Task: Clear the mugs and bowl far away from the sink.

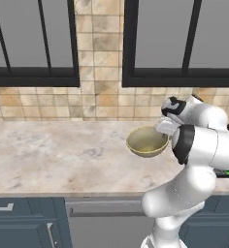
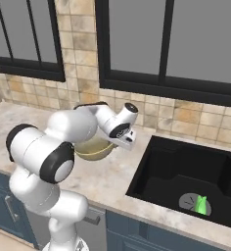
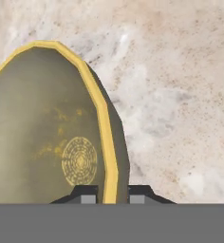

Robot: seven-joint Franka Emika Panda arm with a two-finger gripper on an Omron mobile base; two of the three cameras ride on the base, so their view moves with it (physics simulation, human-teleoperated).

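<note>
The bowl [image 3: 47, 137] is wide, shallow and olive-tan, with a yellow rim and a faint ringed pattern in its bottom. It sits on the marbled counter [image 1: 48, 155], left of the black sink [image 2: 186, 181]. The tool [image 3: 111, 193] is clamped on its rim

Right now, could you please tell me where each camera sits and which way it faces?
Left base view: behind the arm's left, facing the counter and tiled wall; the arm rises lower right beside the bowl.
Right base view: behind its right, facing counter and sink; the arm rises lower left.
Hand view: on the hand, looking along the pincer, whose tips straddle the bowl's rim.
All three share the bowl.
</note>
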